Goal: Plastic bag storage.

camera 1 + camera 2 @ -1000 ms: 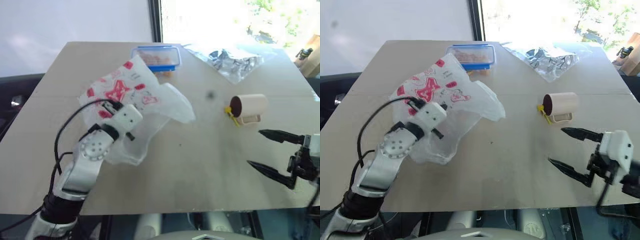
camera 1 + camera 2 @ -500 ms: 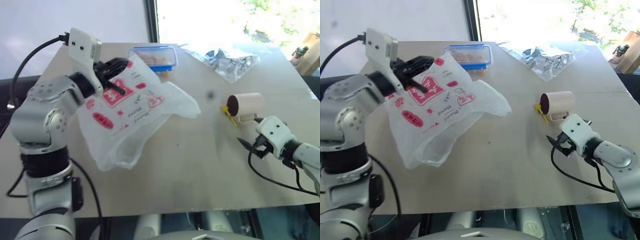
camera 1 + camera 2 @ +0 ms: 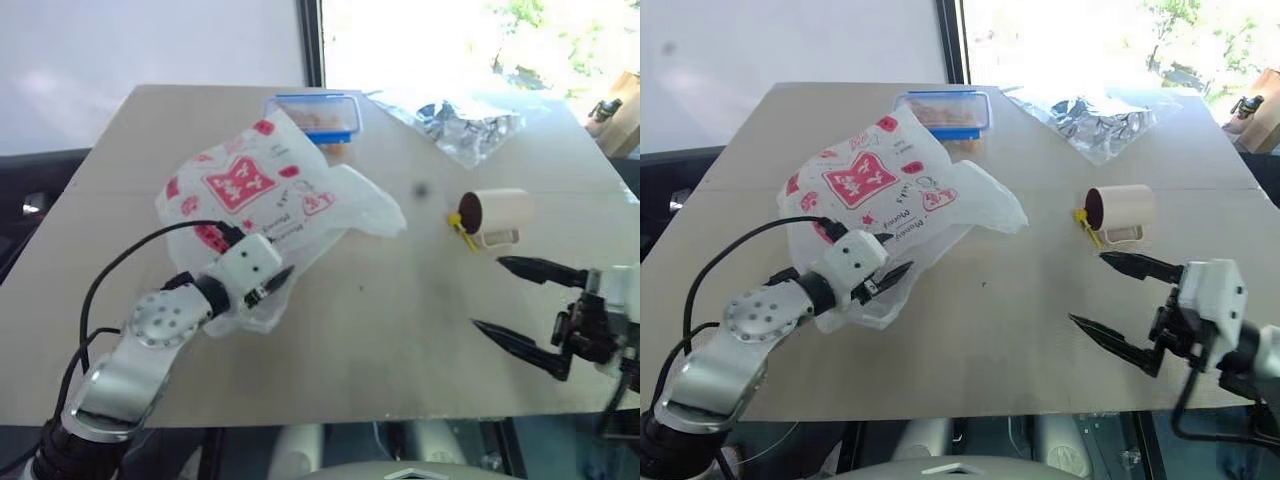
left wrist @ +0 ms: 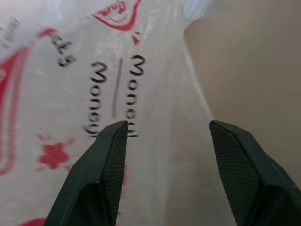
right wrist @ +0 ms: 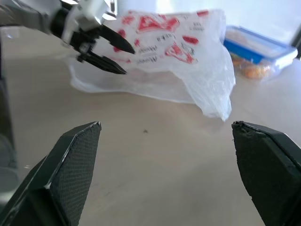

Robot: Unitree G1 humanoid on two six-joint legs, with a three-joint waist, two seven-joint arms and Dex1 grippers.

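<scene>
Large floppy translucent white plastic bag with red print (image 3: 262, 195) lies loose on the counter (image 3: 400, 330) just ahead of the left gripper (image 3: 885, 272), fingers spread, right gripper (image 3: 1110, 300) wide apart: thin film may slip any shallow pinch.

The translucent white plastic bag (image 3: 262, 205) with red print lies crumpled, puffed, on the table.
</scene>
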